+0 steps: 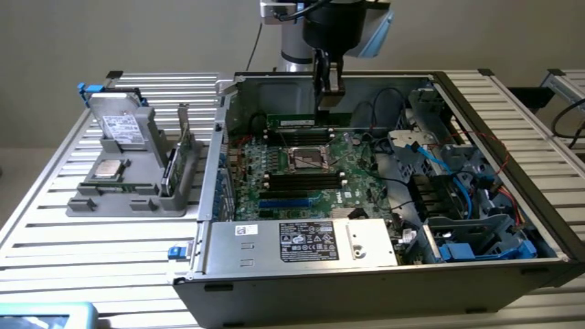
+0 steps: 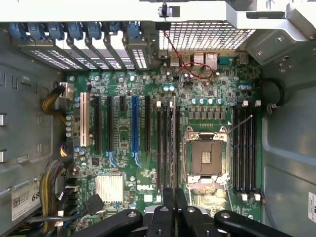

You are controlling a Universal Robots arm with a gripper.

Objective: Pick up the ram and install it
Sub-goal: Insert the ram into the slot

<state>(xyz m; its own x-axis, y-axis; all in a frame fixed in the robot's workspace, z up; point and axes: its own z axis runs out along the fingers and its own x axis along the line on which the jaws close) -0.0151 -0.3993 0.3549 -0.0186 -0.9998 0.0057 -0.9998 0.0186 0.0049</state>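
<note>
Gripper [image 1: 327,106] was above the open grey sheet-metal computer case [image 1: 302,274], its black fingers [image 2: 165,217] pinched almost together. I read that as a grip on the ram [image 1: 294,122], the thin narrow green circuit-board stick with dark chips. It sat directly under the fingertips, long edge level, over the near bank of black plastic memory slots [image 2: 165,148]. From here I could tell it wasn't seated but still above the slot.

The hold made sense: clamped on the top edge, board vertical, contact edge facing down and running parallel to the slot. The arm came straight down from above, the case lying on its side with the lid off.

The slots ran just beside the square silver metal processor socket [image 1: 309,159], which was empty with its frame closed, on the green glossy motherboard [image 2: 143,187].

On the exterior view's left, well apart from the case, a grey moulded plastic holder [image 1: 119,199] sat on the slatted aluminium desk [image 1: 92,253]. Thin green boards [image 1: 188,154] stood upright on edge in it, presumably so their top edges could be gripped.
</note>
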